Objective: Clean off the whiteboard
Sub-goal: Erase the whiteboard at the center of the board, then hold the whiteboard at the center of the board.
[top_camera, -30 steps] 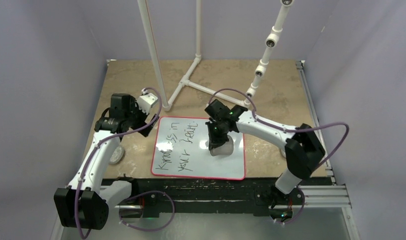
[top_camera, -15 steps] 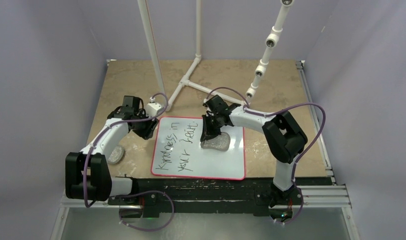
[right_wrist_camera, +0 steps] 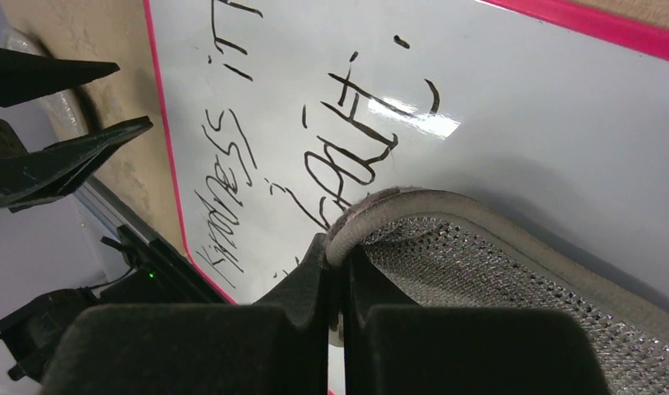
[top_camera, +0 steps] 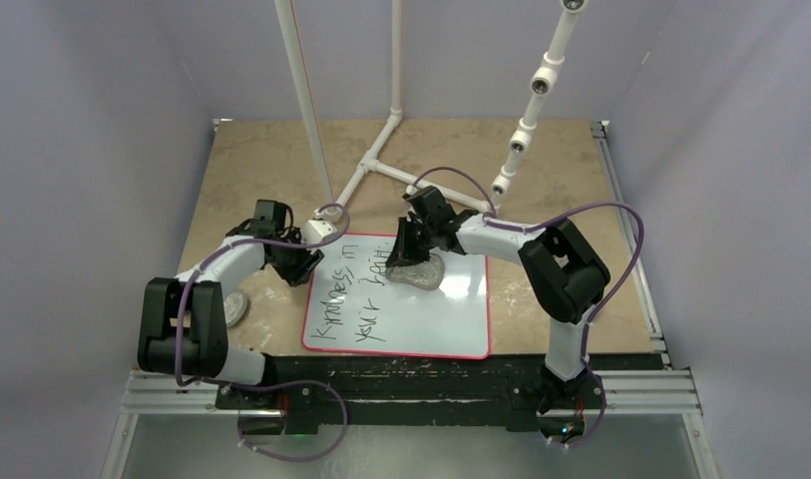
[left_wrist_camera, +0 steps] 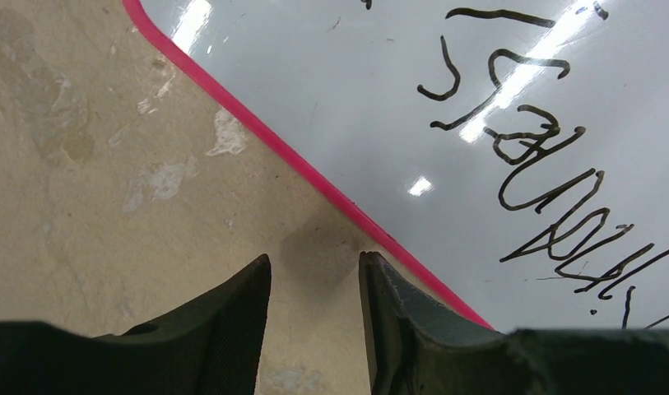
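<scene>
The whiteboard point(top_camera: 431, 324) lies flat on the table, white with a red border and black handwriting down its left half. My right gripper point(top_camera: 409, 251) is shut on the rim of a grey mesh pad point(top_camera: 421, 272). The pad rests on the board's upper middle, against the end of the writing. In the right wrist view the pad point(right_wrist_camera: 495, 271) curves out of my right gripper point(right_wrist_camera: 337, 247) over the whiteboard point(right_wrist_camera: 520, 123). My left gripper point(top_camera: 306, 267) sits low at the board's upper left edge. In the left wrist view my left gripper point(left_wrist_camera: 314, 259) is open over bare table, beside the whiteboard point(left_wrist_camera: 355, 74).
A second grey pad point(top_camera: 233, 307) lies on the table left of the board, partly behind the left arm. A white pipe frame point(top_camera: 371, 160) stands behind the board, and a jointed white pipe point(top_camera: 526, 125) rises at the back right. A metal rail point(top_camera: 630, 230) edges the table's right side.
My right gripper has dragged the pad up and left across the board toward the writing. The left arm has come down to the board's left edge and its jaws have narrowed.
</scene>
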`<state>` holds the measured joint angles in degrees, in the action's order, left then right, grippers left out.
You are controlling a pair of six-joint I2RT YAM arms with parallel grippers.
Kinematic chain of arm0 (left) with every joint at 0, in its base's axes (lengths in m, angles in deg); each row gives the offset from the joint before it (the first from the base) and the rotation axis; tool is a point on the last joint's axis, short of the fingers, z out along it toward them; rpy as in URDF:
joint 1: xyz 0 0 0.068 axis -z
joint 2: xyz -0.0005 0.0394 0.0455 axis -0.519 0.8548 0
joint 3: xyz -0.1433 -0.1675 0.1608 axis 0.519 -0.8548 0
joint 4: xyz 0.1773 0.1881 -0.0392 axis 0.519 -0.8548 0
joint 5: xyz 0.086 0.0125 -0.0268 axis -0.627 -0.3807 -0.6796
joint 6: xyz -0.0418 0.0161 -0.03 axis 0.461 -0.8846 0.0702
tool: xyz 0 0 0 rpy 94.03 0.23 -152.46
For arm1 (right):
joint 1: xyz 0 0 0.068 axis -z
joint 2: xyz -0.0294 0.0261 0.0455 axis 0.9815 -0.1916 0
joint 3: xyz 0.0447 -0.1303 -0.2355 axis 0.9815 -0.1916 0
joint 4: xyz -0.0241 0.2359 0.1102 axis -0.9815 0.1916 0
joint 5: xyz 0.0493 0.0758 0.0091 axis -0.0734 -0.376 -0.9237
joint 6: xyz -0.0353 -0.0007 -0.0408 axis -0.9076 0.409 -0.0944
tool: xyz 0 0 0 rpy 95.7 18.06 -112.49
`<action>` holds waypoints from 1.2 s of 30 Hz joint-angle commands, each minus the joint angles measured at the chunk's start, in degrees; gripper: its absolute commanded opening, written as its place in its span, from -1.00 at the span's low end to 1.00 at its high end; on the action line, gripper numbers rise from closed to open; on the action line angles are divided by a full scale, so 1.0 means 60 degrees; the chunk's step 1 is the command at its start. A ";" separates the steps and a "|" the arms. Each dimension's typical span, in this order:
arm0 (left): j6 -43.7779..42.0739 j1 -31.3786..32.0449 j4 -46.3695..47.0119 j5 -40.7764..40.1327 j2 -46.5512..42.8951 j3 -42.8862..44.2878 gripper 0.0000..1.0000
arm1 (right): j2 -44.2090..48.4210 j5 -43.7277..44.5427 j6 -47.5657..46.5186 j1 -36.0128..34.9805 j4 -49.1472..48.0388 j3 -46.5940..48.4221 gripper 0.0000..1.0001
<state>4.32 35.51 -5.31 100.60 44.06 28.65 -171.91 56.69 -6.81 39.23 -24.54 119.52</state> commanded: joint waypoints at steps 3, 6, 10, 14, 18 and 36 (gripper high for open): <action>-0.0428 -0.0036 0.0090 0.0986 0.0377 0.0357 -0.14 | -0.0115 0.0098 0.0519 -0.0015 -0.1166 -0.0448 -1.00; -0.0404 -0.0049 0.0109 0.1109 0.0621 0.0408 -0.17 | -0.0212 0.0242 0.0616 -0.0015 -0.1295 -0.0650 -1.00; -0.0317 -0.0049 0.0260 0.1047 0.1077 0.0477 -0.29 | -0.0361 0.0245 0.0701 -0.0015 -0.1465 -0.0855 -1.00; -0.0451 -0.0042 -0.0129 0.1546 0.1450 0.0736 -0.33 | -0.0458 0.0328 0.0796 -0.0015 -0.1539 -0.0911 -1.00; -0.0602 -0.0064 -0.0538 0.1893 0.1465 0.1026 -0.31 | -0.0517 0.0578 0.0792 -0.0015 -0.1506 -0.0903 -1.00; 0.0018 -0.0079 -0.0179 0.1065 0.1931 0.1274 -0.23 | -0.0368 0.1025 0.1067 -0.0029 -0.2004 -0.1700 -1.00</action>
<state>1.96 35.03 -11.05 110.96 54.03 36.81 -173.48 57.78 0.27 39.23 -38.13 111.53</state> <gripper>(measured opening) 0.412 0.026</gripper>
